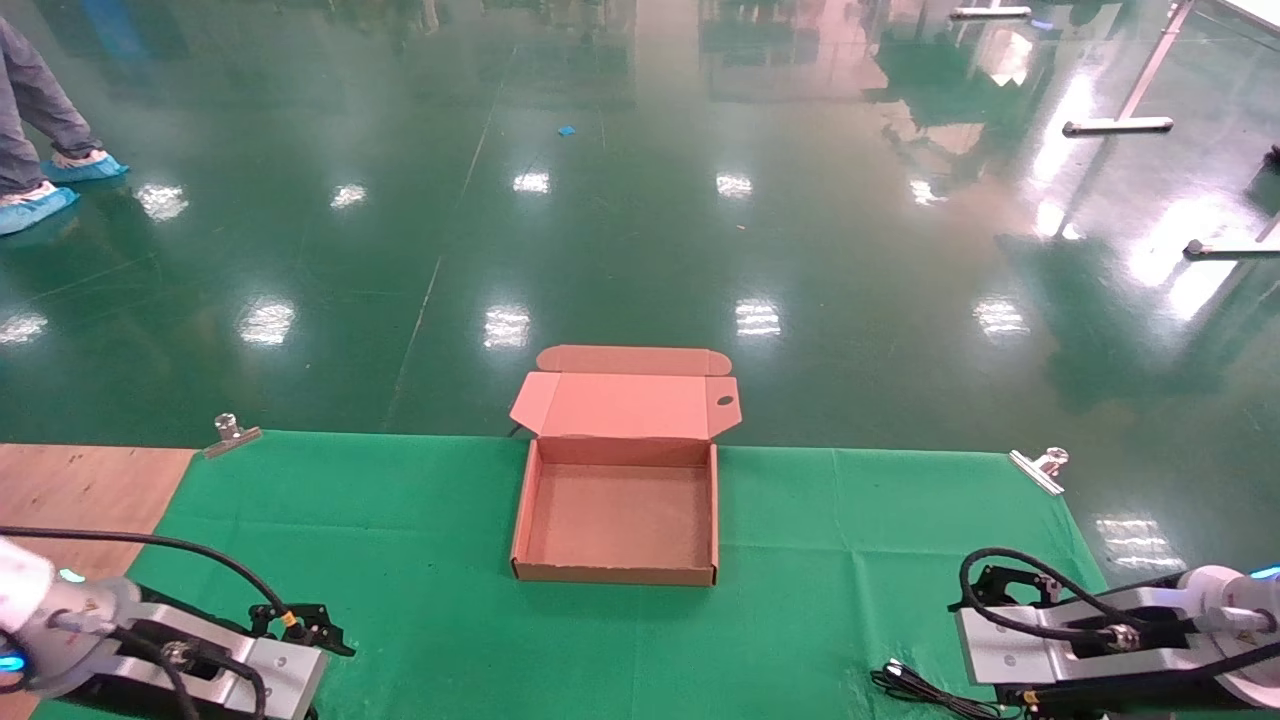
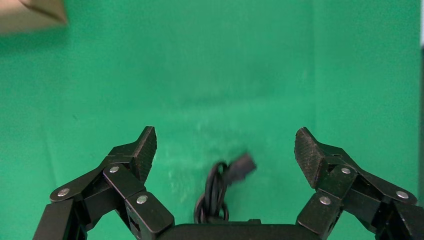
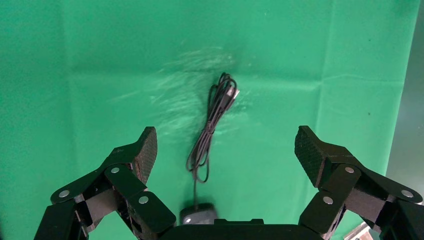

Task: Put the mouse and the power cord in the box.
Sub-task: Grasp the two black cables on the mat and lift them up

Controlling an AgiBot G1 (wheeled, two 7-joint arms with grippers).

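Note:
The brown cardboard box (image 1: pixel 615 574) sits open and empty on the green cloth at the table's middle, its lid flap folded back. The power cord (image 2: pixel 220 187) lies bundled on the cloth just below my open left gripper (image 2: pixel 226 150), plug end pointing away; in the head view it is hidden under that arm. The black mouse (image 3: pixel 198 214) lies right under my open right gripper (image 3: pixel 226 150), and its thin cord (image 3: pixel 212 120) trails ahead. In the head view the left gripper (image 1: pixel 320 625) is at the near left and the right gripper (image 1: pixel 985 590) at the near right, both apart from the box.
The green cloth (image 1: pixel 400 520) is held by metal clips (image 1: pixel 232 434) (image 1: pixel 1040 468) at the far corners. Bare wood (image 1: pixel 70 490) shows at the left. Part of the mouse's thin cord (image 1: pixel 920 690) lies by the right arm. A person's feet (image 1: pixel 40 190) stand on the floor far left.

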